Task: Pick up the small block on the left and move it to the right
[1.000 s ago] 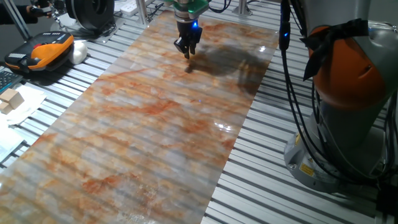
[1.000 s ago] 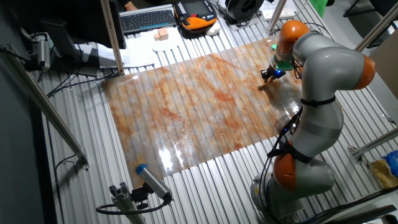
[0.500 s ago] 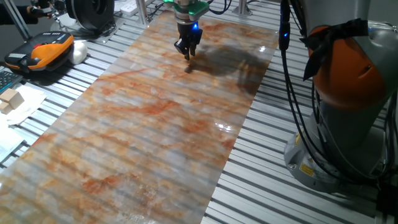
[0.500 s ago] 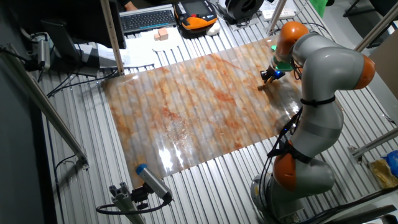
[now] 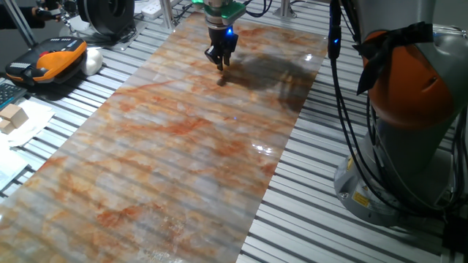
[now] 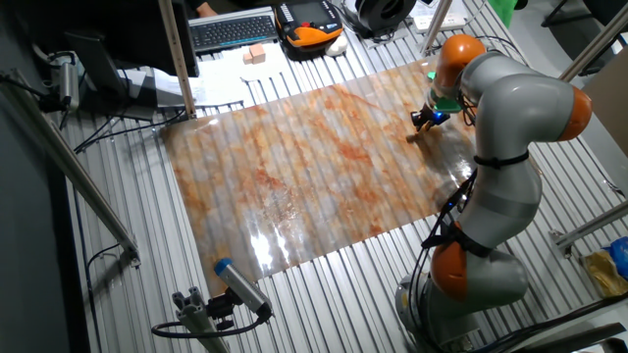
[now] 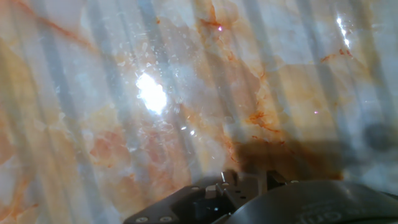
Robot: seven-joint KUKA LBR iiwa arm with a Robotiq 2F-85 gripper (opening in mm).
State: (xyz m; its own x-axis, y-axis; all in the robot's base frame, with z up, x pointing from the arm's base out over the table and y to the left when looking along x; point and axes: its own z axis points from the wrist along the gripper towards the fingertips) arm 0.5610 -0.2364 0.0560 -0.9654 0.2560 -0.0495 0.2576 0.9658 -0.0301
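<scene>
The small block (image 5: pixel 221 80) is a tan cube lying on the white paper to the left of the marble-patterned sheet (image 5: pixel 168 146). It also shows in the other fixed view (image 6: pixel 412 137). My gripper (image 5: pixel 221 65) hangs just above the bare sheet, not touching it; it also shows in the other fixed view (image 6: pixel 422 124). Its dark fingers are part open and hold nothing. The hand view shows only the sheet and the hand's dark housing (image 7: pixel 267 199); the block is out of that view.
An orange-and-black device (image 5: pixel 47 62) and pale wooden blocks on white paper (image 5: pixel 13 117) lie on the slatted table to the left. The robot's base and cables (image 5: pixel 409 109) stand at the right. A keyboard (image 6: pixel 233 31) lies at the far side.
My gripper has stayed still above the sheet. The block has not moved.
</scene>
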